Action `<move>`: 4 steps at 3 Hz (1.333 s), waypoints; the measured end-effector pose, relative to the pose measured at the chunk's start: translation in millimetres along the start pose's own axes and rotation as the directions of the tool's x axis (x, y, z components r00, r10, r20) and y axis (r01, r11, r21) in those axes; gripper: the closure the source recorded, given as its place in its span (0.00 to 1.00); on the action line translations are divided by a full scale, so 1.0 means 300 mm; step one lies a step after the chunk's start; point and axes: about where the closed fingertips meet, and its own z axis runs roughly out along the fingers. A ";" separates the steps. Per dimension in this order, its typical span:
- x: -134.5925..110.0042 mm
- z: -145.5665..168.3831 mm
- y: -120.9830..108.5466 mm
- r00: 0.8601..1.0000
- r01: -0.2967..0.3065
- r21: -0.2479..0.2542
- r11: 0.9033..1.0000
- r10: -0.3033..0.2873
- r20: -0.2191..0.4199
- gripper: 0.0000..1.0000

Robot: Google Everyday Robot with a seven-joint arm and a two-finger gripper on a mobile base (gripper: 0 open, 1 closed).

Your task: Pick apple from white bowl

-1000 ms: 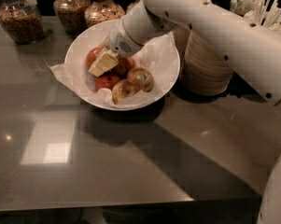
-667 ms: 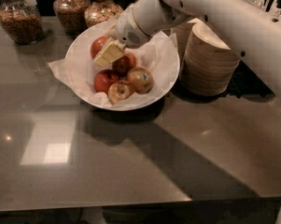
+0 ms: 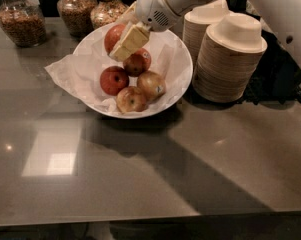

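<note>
**Camera view.** The claw (image 3: 124, 46) hangs over the far part of the white bowl (image 3: 184, 69). Its cream finger lies across the right flank of the apple (image 3: 111, 36). The claw is clenched on the fruit. The apple is held up over the back of the bowl, clear of the crinkled paper lining (image 3: 65, 73), above a smaller red apple (image 3: 113, 80) and just beside a dark red apple (image 3: 137, 63). Two yellowish apples (image 3: 151, 85) lie nearer the front rim.

**Risks, as judged.**
- The hold looks off-centre. A round, smooth apple gripped on its flank could roll free on further lifting and drop back among the others.
- The fingertip points towards the dark red apple and could nudge it.
- The loose paper could catch on a finger and drag.
- The arm passes close above the stacked paper bowls (image 3: 230, 59), so a sideways withdrawal could topple them onto the bench (image 3: 190, 174).
</note>
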 end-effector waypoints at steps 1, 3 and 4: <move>0.011 -0.001 0.034 1.000 0.002 -0.039 0.999 -0.002 -0.017 1.00; 0.029 -0.033 0.112 0.999 -0.010 -0.027 1.000 0.009 -0.030 1.00; 0.021 -0.155 0.271 0.999 -0.027 0.059 0.998 0.029 -0.037 1.00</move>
